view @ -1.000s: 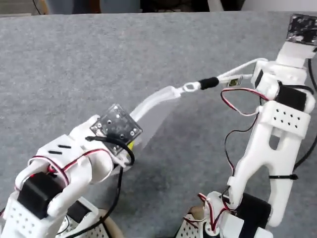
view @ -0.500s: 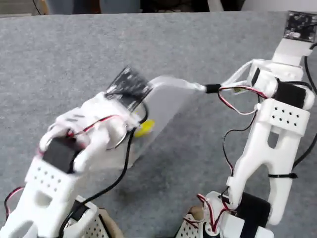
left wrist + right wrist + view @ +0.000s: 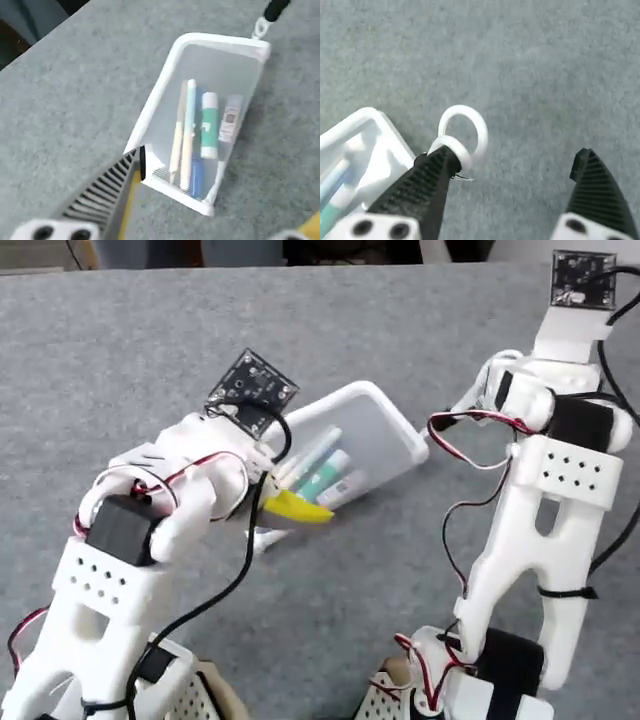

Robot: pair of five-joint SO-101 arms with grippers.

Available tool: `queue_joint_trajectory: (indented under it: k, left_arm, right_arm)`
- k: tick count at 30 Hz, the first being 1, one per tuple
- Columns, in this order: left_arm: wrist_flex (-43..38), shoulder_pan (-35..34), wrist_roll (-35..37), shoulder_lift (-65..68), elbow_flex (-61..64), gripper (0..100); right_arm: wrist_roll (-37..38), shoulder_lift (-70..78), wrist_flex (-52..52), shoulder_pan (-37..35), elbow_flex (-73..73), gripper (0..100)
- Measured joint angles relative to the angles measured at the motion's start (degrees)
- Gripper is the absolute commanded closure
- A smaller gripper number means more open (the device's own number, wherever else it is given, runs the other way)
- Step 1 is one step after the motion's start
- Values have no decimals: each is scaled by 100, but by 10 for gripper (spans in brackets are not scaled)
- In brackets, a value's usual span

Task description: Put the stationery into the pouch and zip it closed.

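A grey, felt-like table lies under both arms. The right gripper stands wide open and holds nothing. One of its black fingertips touches the white ring of the zip pull, while the other is well apart over bare table. The ring hangs off a corner of the clear pouch.

The left gripper is also spread wide. The opposite short end of the pouch lies in its gap, and one ribbed finger rests against that end's corner; it does not look clamped.

The pouch lies flat between the two arms, its long axis running from the left gripper toward the right one. Inside are the pens, a glue stick and a small eraser-like block, all lying along that axis.

By the look of it the stationery is in and the pull sits at the far corner, so the zip is probably closed, though its teeth are too fine to tell. If a last tug is needed, the right arm is nearer the pull and would draw it away from the left gripper.
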Motion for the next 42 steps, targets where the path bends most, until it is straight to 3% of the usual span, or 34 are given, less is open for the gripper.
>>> queue_joint_trajectory:
  k: [10, 17, 26, 32, 37, 42]
  left_arm:
    - [413, -229, 0, 9, -114, 782]
    - [1204, -545, 9, -571, -484, 940]
    - [1512, -853, 18, -1785, 185, 945]
    - [1644, -1371, 18, -2787, 879, 945]
    - [1846, -1697, 18, -3613, 1442, 946]
    - [1916, -2075, 18, -4211, 2198, 946]
  right_arm:
    - [0, 0, 1248, -255, -905, 985]
    - [35, 0, 2048, -246, -1187, 986]
    - [35, -62, 2813, -246, -1222, 986]
    - [44, -1266, 3042, -246, -1204, 985]
    - [44, -2716, 3042, -246, -413, 985]
    - [457, -3903, 2637, -167, 1512, 985]
